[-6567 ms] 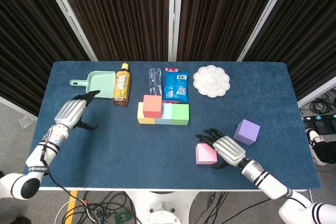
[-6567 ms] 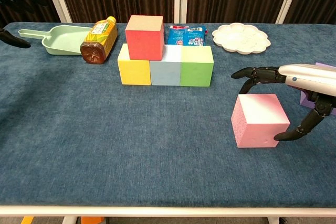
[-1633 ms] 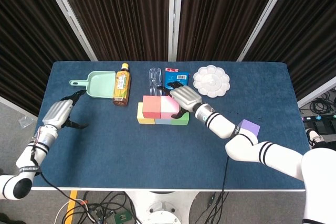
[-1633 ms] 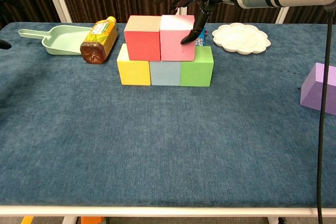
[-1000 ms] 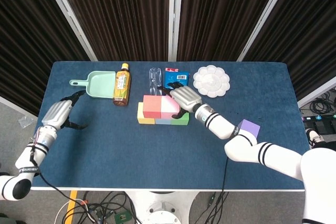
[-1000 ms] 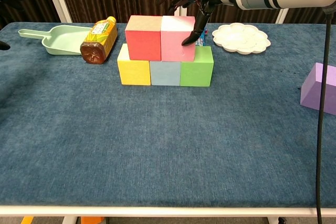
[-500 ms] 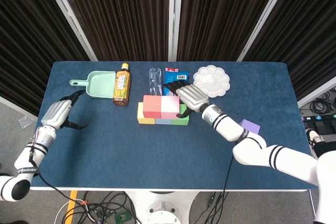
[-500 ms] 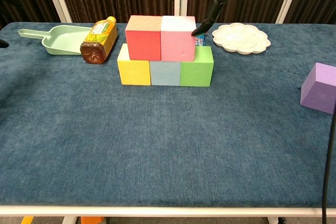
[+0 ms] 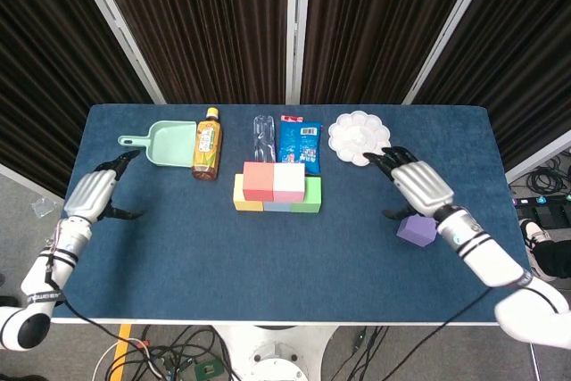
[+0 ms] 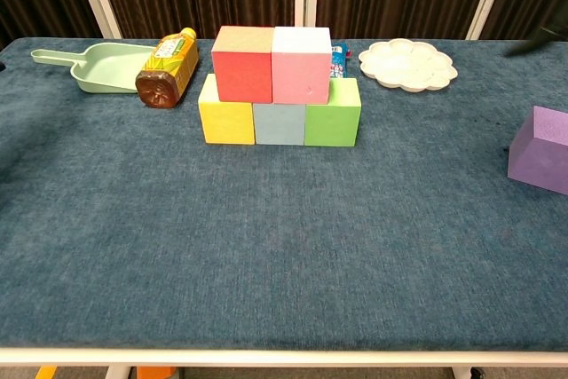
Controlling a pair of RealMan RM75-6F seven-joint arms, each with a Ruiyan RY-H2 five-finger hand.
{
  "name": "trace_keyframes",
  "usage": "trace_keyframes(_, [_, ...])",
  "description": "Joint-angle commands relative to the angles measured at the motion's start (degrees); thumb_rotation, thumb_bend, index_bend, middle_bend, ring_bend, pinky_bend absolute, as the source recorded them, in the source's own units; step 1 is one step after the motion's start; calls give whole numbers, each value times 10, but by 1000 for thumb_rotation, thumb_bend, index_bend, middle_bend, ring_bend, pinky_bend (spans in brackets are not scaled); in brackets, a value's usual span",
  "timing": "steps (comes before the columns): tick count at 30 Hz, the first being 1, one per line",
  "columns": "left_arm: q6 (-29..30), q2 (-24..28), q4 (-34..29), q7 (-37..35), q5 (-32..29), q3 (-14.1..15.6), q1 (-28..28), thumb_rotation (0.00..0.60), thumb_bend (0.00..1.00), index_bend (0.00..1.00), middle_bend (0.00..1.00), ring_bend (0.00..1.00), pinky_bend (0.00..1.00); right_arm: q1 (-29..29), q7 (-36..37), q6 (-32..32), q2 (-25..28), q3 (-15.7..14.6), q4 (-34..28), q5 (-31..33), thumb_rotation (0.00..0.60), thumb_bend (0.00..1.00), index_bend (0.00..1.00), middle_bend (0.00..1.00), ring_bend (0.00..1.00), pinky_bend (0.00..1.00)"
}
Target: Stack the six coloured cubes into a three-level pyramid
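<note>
Head view: right hand (image 9: pixel 417 185) hovers just above the purple cube (image 9: pixel 417 229), fingers spread, holding nothing; left hand (image 9: pixel 89 194) idles at the table's left edge, fingers loosely apart, also holding nothing. Five cubes stand stacked, red cube (image 9: pixel 259 176) and pink cube (image 9: pixel 288 176) on top. Risk: an off-centre grasp, or a clumsy placement nudging the second tier apart. Chest view: neither hand is clearly visible, but the pink cube's seating across light-blue cube (image 10: pixel 279 122) and green cube (image 10: pixel 333 113) is plain, which the overhead hides.
</note>
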Motion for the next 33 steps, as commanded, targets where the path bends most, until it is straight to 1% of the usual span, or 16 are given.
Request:
trace_keyframes(1, [0, 1, -4, 3, -1, 2, 2, 600, 113, 0, 68, 131, 136, -40, -12, 29, 11, -26, -6, 4, 600, 90, 0, 179, 0, 0])
trace_keyframes(4, [1, -1, -6, 6, 1, 4, 3, 600, 113, 0, 68, 131, 136, -68, -38, 40, -3, -35, -8, 49, 600, 30, 0, 187, 0, 0])
trace_keyframes(6, [0, -3, -7, 6, 2, 5, 3, 600, 112, 0, 68, 131, 136, -78, -50, 36, -16, -38, -8, 84, 600, 6, 0, 188, 0, 0])
trace_keyframes(11, [-7, -4, -7, 5, 7, 10, 3, 600, 113, 0, 68, 131, 136, -89, -74, 25, -43, -37, 1, 141, 600, 0, 0, 187, 0, 0])
trace_keyframes(17, [-11, -8, -3, -4, 16, 14, 5, 600, 113, 0, 68, 131, 136, -100, -90, 23, -83, -35, 29, 177, 600, 0, 0, 186, 0, 0])
trace_keyframes(25, [-10, -7, 0, -25, 26, 13, 10, 600, 112, 0, 68, 131, 136, -105, -96, 18, -134, -22, 91, 198, 600, 0, 0, 186, 0, 0])
trace_keyframes(28, [-11, -7, 2, -30, 26, 12, 11, 600, 112, 0, 68, 131, 136, -106, -83, 13, -152, -14, 111, 195, 600, 4, 0, 188, 0, 0])
trace_keyframes(30, [-13, -8, 3, -32, 25, 12, 11, 600, 113, 0, 68, 131, 136, -107, -74, 12, -164, -12, 126, 184, 600, 31, 0, 202, 0, 0])
trace_keyframes(33, [-14, -8, 5, -35, 24, 11, 11, 600, 111, 0, 68, 131, 136, -111, -51, 14, -178, -11, 145, 155, 600, 139, 0, 267, 0, 0])
